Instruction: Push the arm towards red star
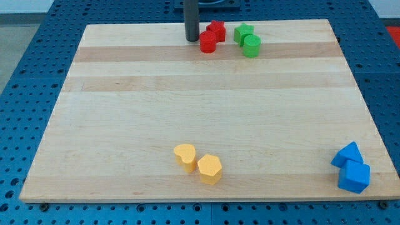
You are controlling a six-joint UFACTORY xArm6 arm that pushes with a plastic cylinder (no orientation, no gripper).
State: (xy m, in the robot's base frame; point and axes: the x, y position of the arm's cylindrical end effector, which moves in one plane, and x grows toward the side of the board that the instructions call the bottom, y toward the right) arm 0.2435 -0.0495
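The red star [217, 29] sits near the view's top, right of centre-left, on the wooden board [125, 112]. A red cylinder-like block [207, 42] touches it just below and to the left. My tip [192, 39] is the lower end of the dark rod, standing just left of the red cylinder and lower-left of the red star, a small gap from both.
Two green blocks, a star [243, 33] and a cylinder [252, 45], lie right of the red pair. A yellow heart [185, 156] and yellow hexagon [210, 169] sit near the view's bottom. Two blue blocks [351, 167] lie at the bottom right corner.
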